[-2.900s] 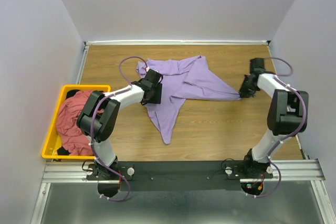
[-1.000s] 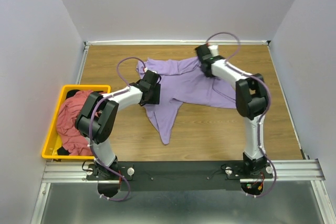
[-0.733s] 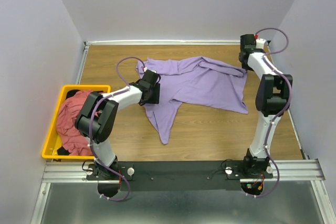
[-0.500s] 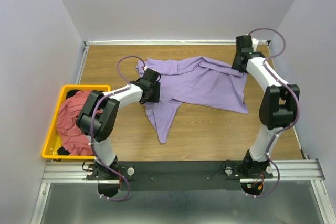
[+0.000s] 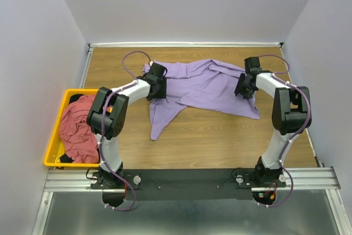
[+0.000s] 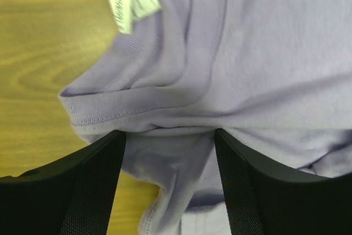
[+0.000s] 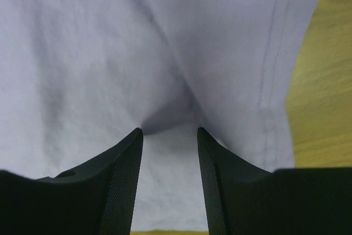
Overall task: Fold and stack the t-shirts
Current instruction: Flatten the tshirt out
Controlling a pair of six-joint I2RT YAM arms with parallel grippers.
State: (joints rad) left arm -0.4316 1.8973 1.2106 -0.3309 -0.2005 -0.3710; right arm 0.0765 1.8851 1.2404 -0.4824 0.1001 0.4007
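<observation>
Lavender t-shirt [image 5: 209, 86]: likely soft, light, limp. I am poising left gripper [image 6: 169, 133] wide over a stitched hem [image 6: 110, 115], right gripper [image 7: 169, 130] half-spread beside a seam [image 7: 272, 70]; hems likely grip best.

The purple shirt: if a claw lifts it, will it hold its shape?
Probably not: the purple shirt lies in soft folds, so it would likely droop from the pinch. It looks thin, so probably light. It puckers at the right gripper, so pushing may bunch it.
</observation>
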